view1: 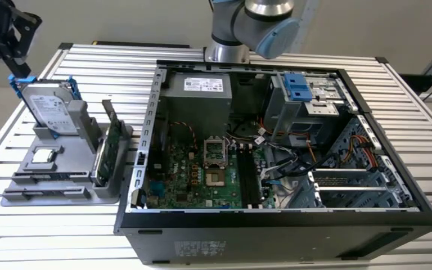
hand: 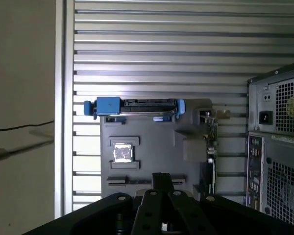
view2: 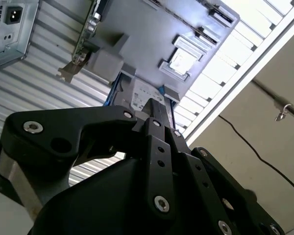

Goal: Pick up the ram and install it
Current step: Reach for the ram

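Black gripper, jaws closed, above grey tray

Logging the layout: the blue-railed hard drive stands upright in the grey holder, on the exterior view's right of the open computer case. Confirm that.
Wrong side. In the exterior view the hard drive stands upright in the grey holder on that view's left of the open computer case.

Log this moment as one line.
hand: hovering high over gray parts tray, near hard drive | ram: in tray, not picked | PC case: open
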